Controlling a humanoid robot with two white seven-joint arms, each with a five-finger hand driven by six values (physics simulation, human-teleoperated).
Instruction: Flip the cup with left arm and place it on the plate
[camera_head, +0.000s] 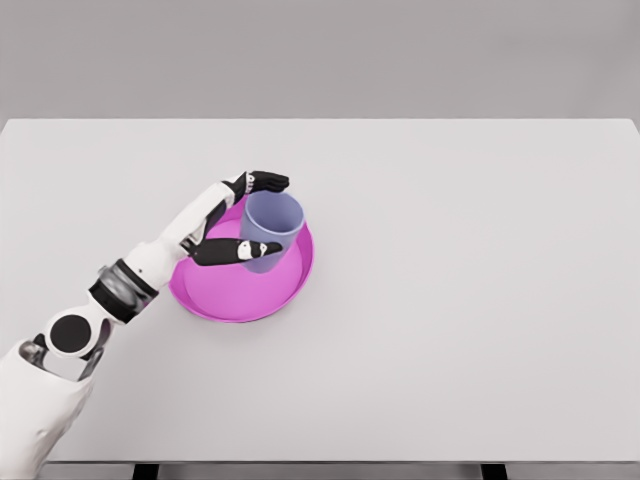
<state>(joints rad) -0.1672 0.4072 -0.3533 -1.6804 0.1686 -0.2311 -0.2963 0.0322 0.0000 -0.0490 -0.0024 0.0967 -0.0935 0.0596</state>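
Note:
A lavender cup (270, 225) stands mouth-up on the magenta plate (215, 300), leaning slightly, left of the table's middle. My left hand (283, 215) reaches in from the lower left and brackets the cup. Its fingers (266, 182) stretch out straight just behind the far rim. The thumb (245, 250) lies along the near wall. The hand looks loose around the cup rather than clamped on it. The right arm does not show.
The white table (460, 300) spreads wide to the right and front of the plate. Its far edge meets a grey wall, and its front edge runs along the picture's bottom.

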